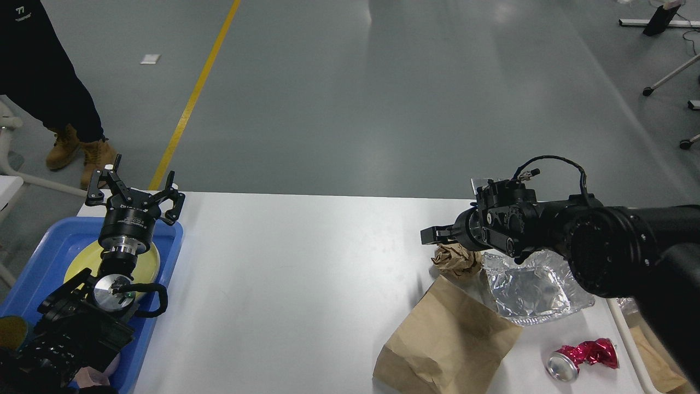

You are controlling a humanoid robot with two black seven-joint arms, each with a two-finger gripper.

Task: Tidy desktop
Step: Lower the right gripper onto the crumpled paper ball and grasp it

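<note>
The left gripper [136, 189] stands spread, empty, above a blue tray [38, 257] holding a yellow plate [150, 262]. The right gripper [435, 235] points left over crumpled paper [456, 260]; whether its fingers are apart I cannot tell. Both hang over the white desktop [295, 284], which fills the near view and bears a brown bag [448, 339], foil [528, 290] and a crushed can [582, 358]. Beyond lies grey floor [383, 98] with a yellow line [194, 93].

Grey floor [383, 98], yellow line [197, 90]

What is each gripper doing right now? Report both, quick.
Left gripper: open, fingers spread, holding nothing, above the blue tray.
Right gripper: seen side-on and dark; cannot tell if open or shut. It is above the crumpled brown paper.
</note>
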